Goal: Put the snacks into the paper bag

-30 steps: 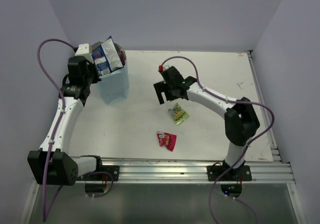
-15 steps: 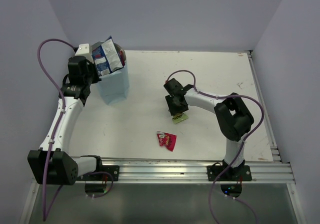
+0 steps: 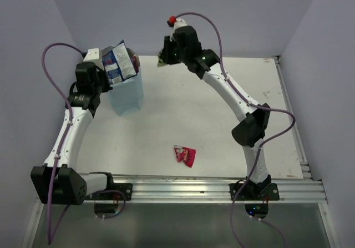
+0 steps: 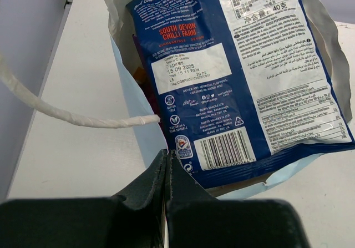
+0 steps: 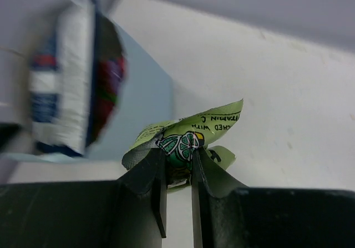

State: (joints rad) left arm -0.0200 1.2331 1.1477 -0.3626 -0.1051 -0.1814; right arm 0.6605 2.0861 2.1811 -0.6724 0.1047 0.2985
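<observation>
Right gripper (image 3: 165, 57) hangs high over the table's (image 3: 222, 104) far edge, jaws pinching the small green-yellow packet (image 5: 183, 140). It's to the right of the paper bag (image 3: 128, 95), not touching it. The bag stands upright in the far-left corner, a blue-and-white packet (image 4: 244, 76) poking out of its mouth. Left gripper (image 4: 166, 167) sits at the bag's left side, fingers pressed together on the pale rim. The red packet (image 3: 184, 155) lies flat by the near edge, well apart from both arms.

Looks like a robot lab test cell. Plain lilac walls (image 3: 249, 15) box in a white surface (image 3: 166, 115). Aluminium rail (image 3: 183, 184) along its near edge, purple cables (image 3: 50, 220) looping loose.
</observation>
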